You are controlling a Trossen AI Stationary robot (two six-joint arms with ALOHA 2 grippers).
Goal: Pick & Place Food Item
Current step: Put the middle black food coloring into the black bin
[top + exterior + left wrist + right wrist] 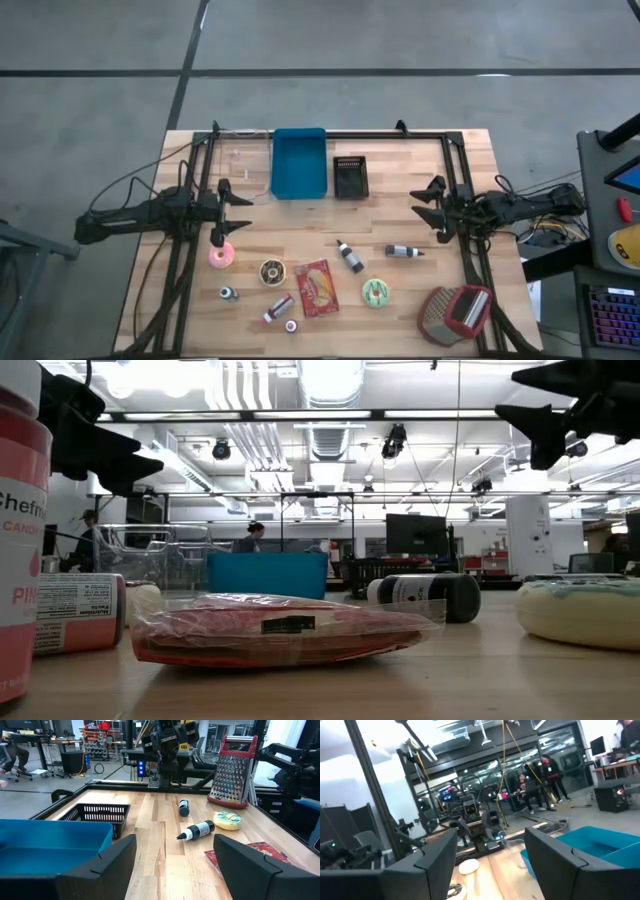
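Observation:
Several food items lie on the wooden table's near half: a red packet (316,288) (280,628), a pink doughnut (220,256), a brown one (271,271) and a green-iced one (376,293) (227,820). My left gripper (245,212) (175,860) hovers open at the table's left side, pointing level toward the right, above and beyond the pink doughnut. My right gripper (415,202) (490,865) hovers open at the right side, pointing left and tipped a little upward. Neither has anything between its fingers.
A blue bin (299,162) and a black basket (351,177) stand at the far middle. Two dark bottles (350,256) (405,251) lie mid-table, small jars (229,294) (279,308) near the front left, a red-framed grater (456,312) at the front right. People stand in the room beyond.

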